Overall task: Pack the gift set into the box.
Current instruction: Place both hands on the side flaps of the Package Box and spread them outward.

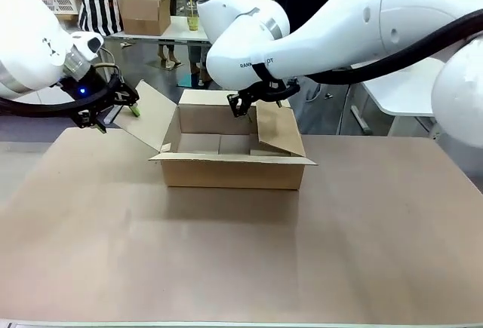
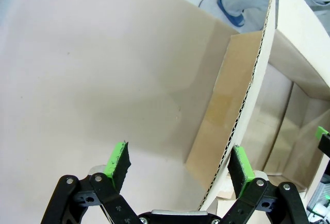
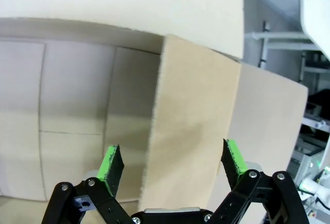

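Left wrist view: left end effector [image 2: 179, 161] wide open astride flap of box [image 2: 221, 110]; right end effector [image 3: 171, 161] likewise.

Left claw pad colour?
Bright green pads, seen best in the left wrist view.

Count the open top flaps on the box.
4: left flap tilted outward by the left gripper, right flap raised at the right gripper, far flap folded outward, near flap folded outward. None seems hidden.

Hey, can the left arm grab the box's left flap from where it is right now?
Probably yes: the left gripper is open with the edge of the left flap between its fingers, and nothing seems to block it.
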